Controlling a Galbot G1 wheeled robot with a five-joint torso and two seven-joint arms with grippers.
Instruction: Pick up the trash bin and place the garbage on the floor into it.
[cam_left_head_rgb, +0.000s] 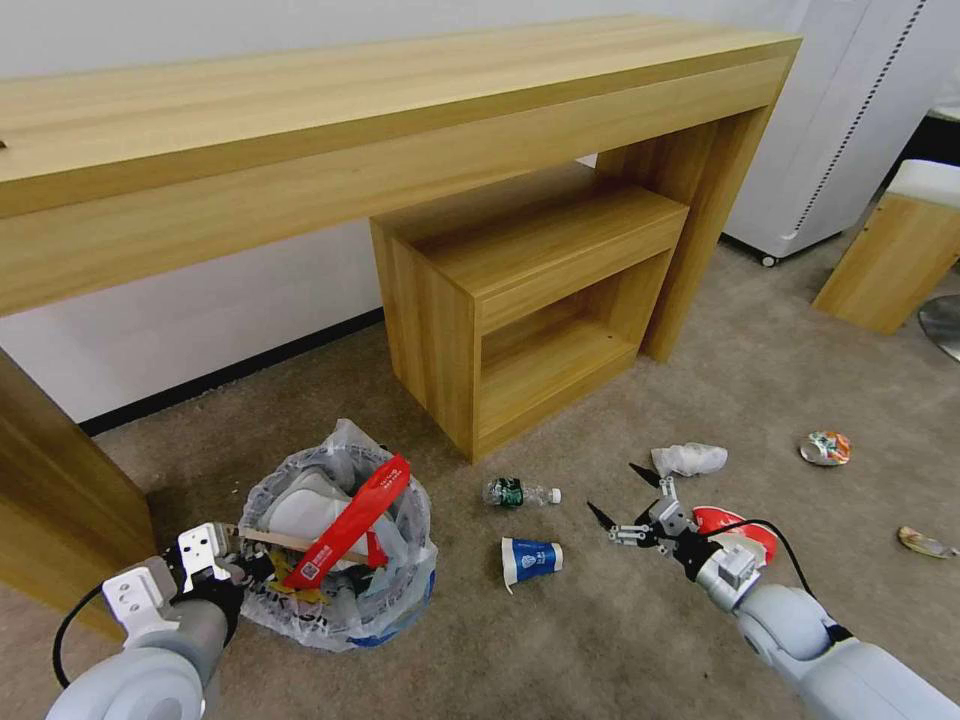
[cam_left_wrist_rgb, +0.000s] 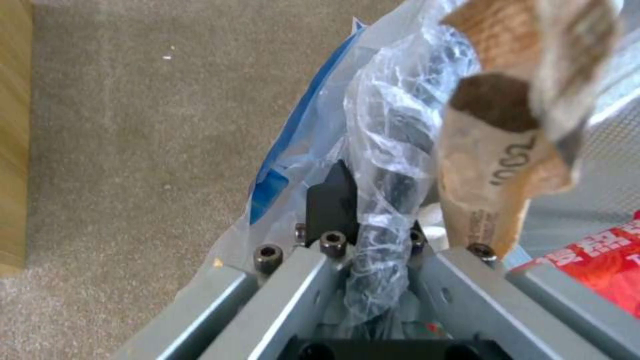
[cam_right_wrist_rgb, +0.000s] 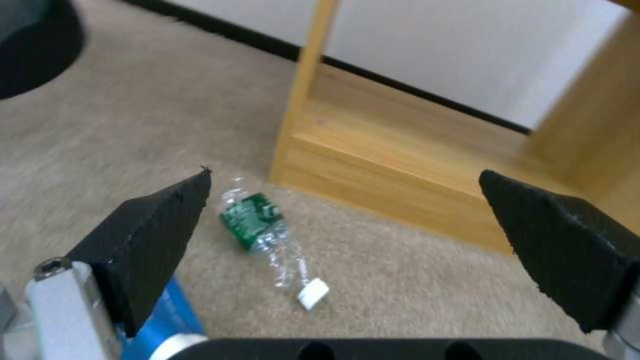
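The trash bin (cam_left_head_rgb: 340, 545), lower left of frame, hangs pinched by my left end effector (cam_left_head_rgb: 215, 560); my right end effector (cam_left_head_rgb: 630, 500) gapes wide, so I'd centre it over the blue-white cup (cam_left_head_rgb: 532, 558).

- The left grey-metal two-finger gripper (cam_left_head_rgb: 243, 568) sat low at the robot's left, its jaws clamped together on the rim of the small round grey mesh trash bin with crinkly plastic liner (cam_left_head_rgb: 335, 545).
- The right grey-metal gripper with black pointed fingertips (cam_left_head_rgb: 624, 493) hovered above the carpet, wrist extended forward, jaws spread wide and holding nothing.
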